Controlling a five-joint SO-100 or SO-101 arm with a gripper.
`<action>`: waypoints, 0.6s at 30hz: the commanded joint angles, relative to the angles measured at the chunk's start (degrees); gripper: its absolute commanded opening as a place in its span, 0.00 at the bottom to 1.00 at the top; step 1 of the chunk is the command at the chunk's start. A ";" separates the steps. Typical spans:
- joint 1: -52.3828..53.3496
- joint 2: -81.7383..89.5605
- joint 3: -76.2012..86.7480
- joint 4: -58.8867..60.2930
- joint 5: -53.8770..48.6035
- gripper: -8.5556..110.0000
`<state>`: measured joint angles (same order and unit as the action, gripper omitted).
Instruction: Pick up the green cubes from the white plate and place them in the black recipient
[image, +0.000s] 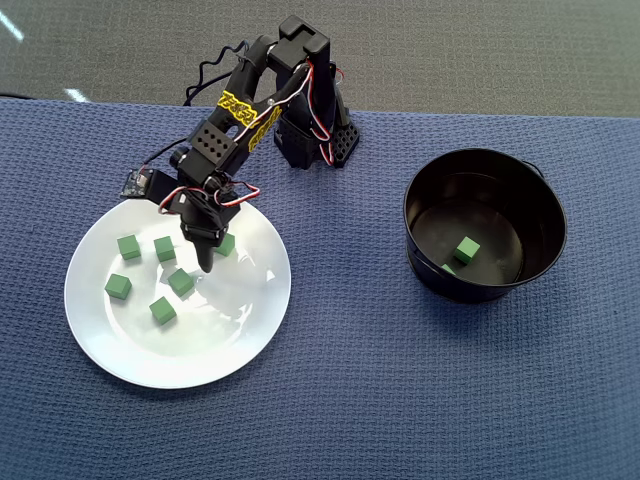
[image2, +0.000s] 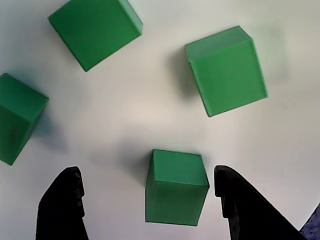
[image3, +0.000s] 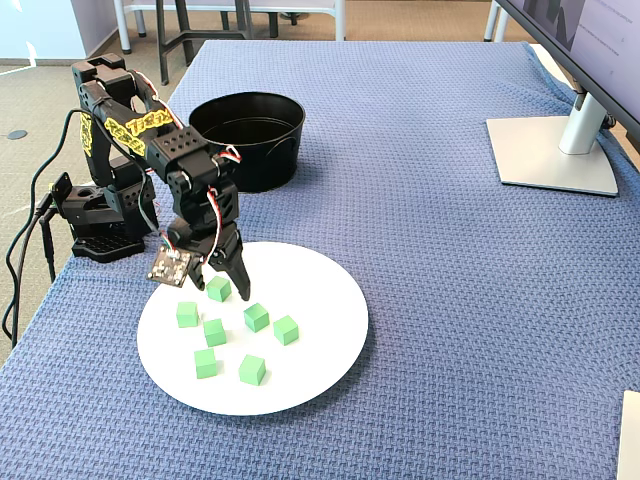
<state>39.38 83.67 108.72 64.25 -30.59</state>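
Green cubes (image3: 256, 317): seven on white plate (image3: 330, 340), near counter's front-left corner; one inside black recipient (image: 530, 205). Gripper (image2: 150, 200): fingers spread, straddling one plate cube, not touching.

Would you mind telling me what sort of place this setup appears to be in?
Probably an office or lab: a monitor stand sits on the blue-cloth-covered table, grey carpet lies beyond it, and chair or stool legs stand nearby.

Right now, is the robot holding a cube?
No. The open gripper holds nothing; a cube on the plate sits untouched between its fingers.
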 joint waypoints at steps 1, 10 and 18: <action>-0.44 3.34 1.41 -1.32 -0.44 0.30; -0.44 3.08 1.49 -2.37 -0.26 0.27; -2.72 2.99 1.67 -4.48 3.16 0.26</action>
<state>38.14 83.85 110.83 59.85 -28.65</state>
